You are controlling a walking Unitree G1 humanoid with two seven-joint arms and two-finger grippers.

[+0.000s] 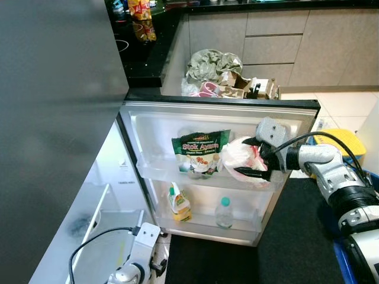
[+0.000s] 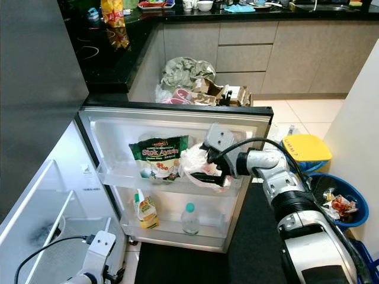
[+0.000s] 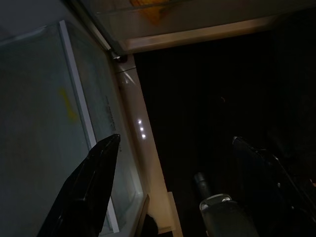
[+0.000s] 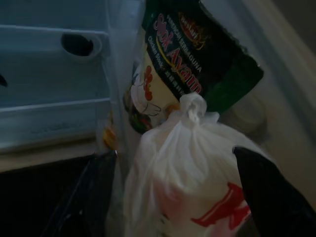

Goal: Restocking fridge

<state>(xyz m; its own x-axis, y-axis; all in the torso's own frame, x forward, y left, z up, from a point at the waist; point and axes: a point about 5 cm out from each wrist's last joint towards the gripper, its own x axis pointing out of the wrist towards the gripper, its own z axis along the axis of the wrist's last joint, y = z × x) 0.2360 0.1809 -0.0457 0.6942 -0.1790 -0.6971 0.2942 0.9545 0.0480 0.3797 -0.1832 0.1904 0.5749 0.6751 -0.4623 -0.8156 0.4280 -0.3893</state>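
The fridge door (image 1: 296, 112) hangs open with its shelves facing me. On the upper door shelf (image 1: 155, 171) a green "Stok Ayam" packet (image 1: 200, 151) stands beside a knotted white plastic bag (image 1: 240, 157) with red print. My right gripper (image 1: 251, 158) is open, one black finger above the bag and one below it; the right wrist view shows the bag (image 4: 182, 168) between widely spread fingers (image 4: 269, 192). The lower door shelf holds a yellow bottle (image 1: 177, 204) and a clear water bottle (image 1: 224, 213). My left gripper (image 3: 173, 168) hangs open low beside the fridge.
A grey fridge wall (image 1: 53, 118) stands close on my left. Crumpled bags and boxes (image 1: 219, 74) lie on the floor behind the door, by a black counter (image 1: 142, 53). A yellow bin lid (image 2: 305, 148) and a blue bin (image 2: 337, 207) stand to the right. A black mat (image 1: 296, 236) lies underfoot.
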